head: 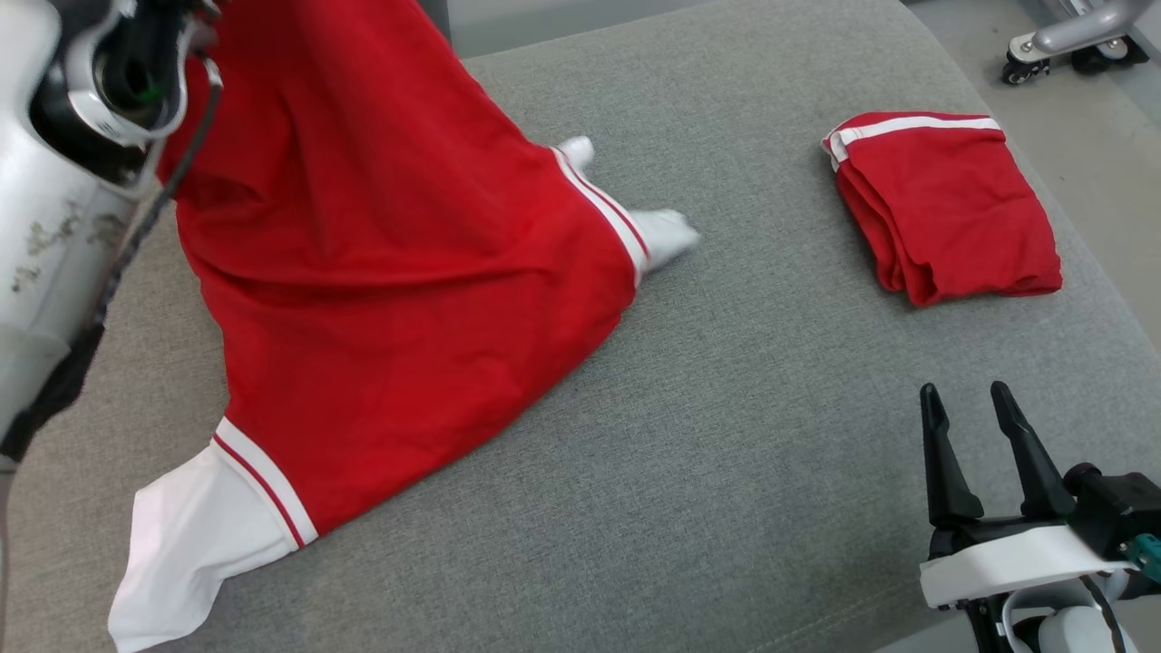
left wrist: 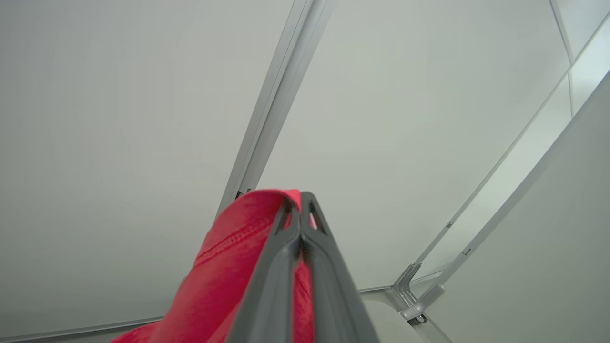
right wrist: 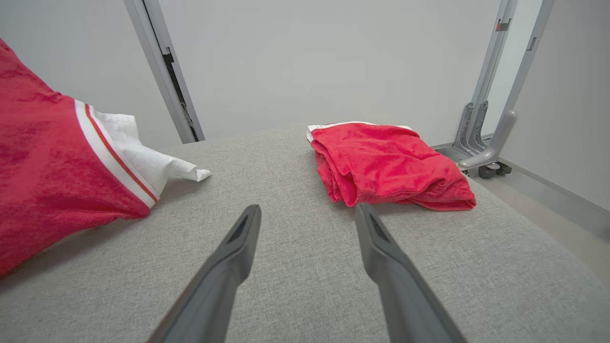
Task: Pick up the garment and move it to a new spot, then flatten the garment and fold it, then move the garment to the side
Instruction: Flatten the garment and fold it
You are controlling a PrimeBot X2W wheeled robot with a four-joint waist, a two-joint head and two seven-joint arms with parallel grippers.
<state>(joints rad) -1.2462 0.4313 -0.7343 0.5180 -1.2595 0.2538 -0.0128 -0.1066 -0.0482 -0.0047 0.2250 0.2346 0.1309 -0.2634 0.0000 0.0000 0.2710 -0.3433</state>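
While our left gripper (left wrist: 301, 202) pinches the red, white-sleeved jersey garment (head: 390, 272) aloft, lower edge resting on the grey upholstered cushion (head: 744, 435), we should lift clear before relocating (right gripper (head: 962, 392) idle, spread wide).

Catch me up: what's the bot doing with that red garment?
The left gripper is shut on a fold of the red garment and holds it raised. Most of the cloth hangs, while its lower edge and a white sleeve trail on the grey fabric surface. The right gripper is open and empty, low over the surface at the near right. A second red garment lies folded at the far right. The held one is not yet flattened or folded.
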